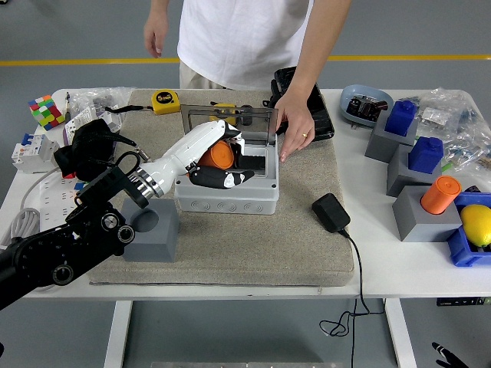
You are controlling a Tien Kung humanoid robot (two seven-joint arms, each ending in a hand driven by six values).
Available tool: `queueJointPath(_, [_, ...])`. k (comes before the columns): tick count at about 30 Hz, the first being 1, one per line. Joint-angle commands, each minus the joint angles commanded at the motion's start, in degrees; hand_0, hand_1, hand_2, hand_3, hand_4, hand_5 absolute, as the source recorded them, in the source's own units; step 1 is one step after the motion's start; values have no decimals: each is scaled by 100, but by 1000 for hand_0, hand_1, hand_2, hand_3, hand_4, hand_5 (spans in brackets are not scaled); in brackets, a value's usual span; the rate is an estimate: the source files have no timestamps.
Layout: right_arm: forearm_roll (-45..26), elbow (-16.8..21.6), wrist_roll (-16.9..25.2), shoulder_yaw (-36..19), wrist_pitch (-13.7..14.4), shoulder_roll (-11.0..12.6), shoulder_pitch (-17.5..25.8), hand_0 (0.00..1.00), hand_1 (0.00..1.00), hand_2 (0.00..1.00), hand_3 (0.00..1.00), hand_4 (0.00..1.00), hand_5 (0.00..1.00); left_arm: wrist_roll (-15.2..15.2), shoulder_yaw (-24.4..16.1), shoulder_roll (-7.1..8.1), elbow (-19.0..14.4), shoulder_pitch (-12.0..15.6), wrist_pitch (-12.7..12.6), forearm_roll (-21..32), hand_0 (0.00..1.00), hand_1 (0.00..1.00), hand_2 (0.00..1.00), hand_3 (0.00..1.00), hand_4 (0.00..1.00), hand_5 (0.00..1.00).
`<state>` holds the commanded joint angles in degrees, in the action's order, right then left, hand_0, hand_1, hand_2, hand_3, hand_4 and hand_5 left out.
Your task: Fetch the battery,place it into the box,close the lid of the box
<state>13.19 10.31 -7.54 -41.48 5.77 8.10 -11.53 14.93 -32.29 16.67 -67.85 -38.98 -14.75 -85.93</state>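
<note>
Left hand (217,159) grasping the orange battery (219,156) over the open grey box (227,193)

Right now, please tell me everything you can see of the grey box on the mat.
The grey box looks like plastic, rectangular, with round marks along its front wall. It sits on the tan mat. Its clear lid stands open at the back, a person's hand at its right edge. The left hand holds an orange battery over the opening.

A black adapter (331,212) lies on the mat (253,245); a colour cube (47,111) sits far left.
</note>
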Motion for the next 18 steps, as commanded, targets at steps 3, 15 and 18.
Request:
queueJointPath(3, [2,0,-13,4,3,-2,-1,643,691,661,558,927,464,-124,219,-141,185,-218,-82,-227,29,72,234,280,746,2])
queueJointPath(15, [-107,0,-7,202,11,-45,8,643,691,662,558,925,460,-690,962,-618,1000,-894,-223,-547,36,77,238,286,789,2])
queueJointPath(18, [-145,0,-3,249,19,-47,1,644,691,661,558,926,459,-796,1079,-751,1166,-1001,-338,-534,36,79,237,284,807,2])
